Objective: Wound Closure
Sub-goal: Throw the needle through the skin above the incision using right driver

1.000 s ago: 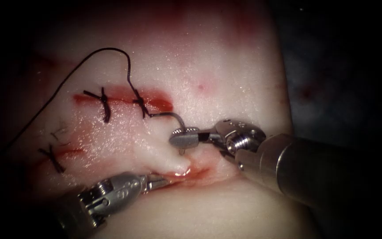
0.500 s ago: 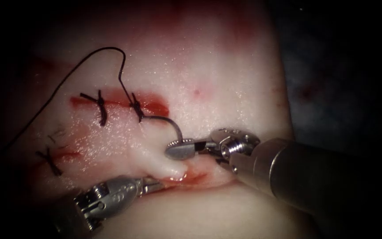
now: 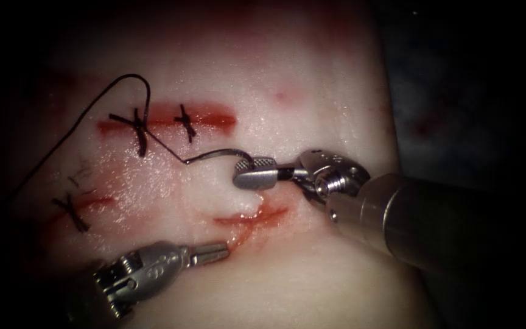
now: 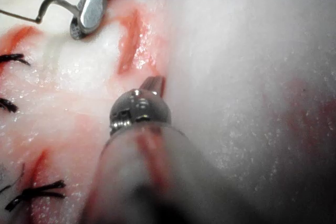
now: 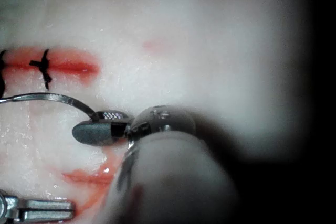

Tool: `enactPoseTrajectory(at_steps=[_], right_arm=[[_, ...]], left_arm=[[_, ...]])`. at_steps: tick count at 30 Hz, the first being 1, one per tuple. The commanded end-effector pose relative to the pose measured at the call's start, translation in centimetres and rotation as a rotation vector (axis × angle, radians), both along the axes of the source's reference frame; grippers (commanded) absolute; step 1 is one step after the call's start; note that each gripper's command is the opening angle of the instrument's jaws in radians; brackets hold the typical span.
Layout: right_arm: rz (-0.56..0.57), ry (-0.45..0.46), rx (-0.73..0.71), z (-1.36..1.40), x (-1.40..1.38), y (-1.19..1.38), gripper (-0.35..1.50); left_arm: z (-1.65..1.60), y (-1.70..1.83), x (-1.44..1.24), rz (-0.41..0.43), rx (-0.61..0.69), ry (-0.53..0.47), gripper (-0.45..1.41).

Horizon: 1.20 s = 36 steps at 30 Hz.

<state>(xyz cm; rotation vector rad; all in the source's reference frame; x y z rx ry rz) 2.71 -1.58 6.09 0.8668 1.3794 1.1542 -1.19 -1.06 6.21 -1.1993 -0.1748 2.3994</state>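
Note:
My right tool (image 3: 255, 173) is shut on the curved needle (image 3: 214, 153), which lies low over the tissue (image 3: 312, 79) just above and left of the open cut (image 3: 254, 216). The needle's tail end is free, with the thread (image 3: 80, 119) running from it. The jaws hide its tip, so I cannot tell whether it is in the tissue. The right wrist view gives the same grip (image 5: 100, 127) on the needle (image 5: 52, 97). My left tool (image 3: 211, 251) is shut on nothing, its tip at the cut's left end.
Dark knotted stitches (image 3: 138, 128) cross a second red cut further back, and another stitch (image 3: 71, 210) sits at the left. Red fluid lines the open cut. The thread loops over the stitches to the far left. The tissue's edge (image 3: 391, 122) is at the right.
The right tool rose and swung the needle from pointing steeply down to lying flat. The raised tissue flap sank flat, and the left tool's jaws now show clear of it. The thread loop shifted left.

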Motion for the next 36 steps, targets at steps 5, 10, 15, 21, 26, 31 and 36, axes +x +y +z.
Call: enactPoseTrajectory(at_steps=[5,10,15,21,26,31,36], right_arm=[[0.051,-0.182,-0.38,0.02,-0.05,0.34,0.57],[0.04,-0.334,-0.682,-0.17,-0.16,0.71,0.98],[-0.052,-0.483,-0.917,-0.41,-0.05,0.61,1.25],[-0.169,-0.59,-1.07,-0.63,0.24,0.32,1.18],[-0.229,-0.622,-1.171,-0.8,0.4,0.19,0.76],[-0.256,-0.674,-1.258,-1.0,0.54,0.13,0.57],[-0.271,-0.809,-1.415,-1.14,0.74,0.09,0.61]], left_arm=[[0.05,0.0,-0.03,0.004,-0.001,-0.002,-0.35],[0.06,0.0,-0.02,0.003,-0.001,-0.001,-0.33],[0.07,0.02,-0.01,0.003,-0.002,0.001,-0.3],[0.08,0.03,-0.01,-0.002,-0.005,0.008,-0.3],[0.08,0.02,0.01,-0.001,-0.005,0.008,-0.3],[0.08,0.03,0.01,-0.002,-0.006,0.01,-0.3],[0.09,0.01,0.01,-0.002,-0.007,0.011,-0.3]])
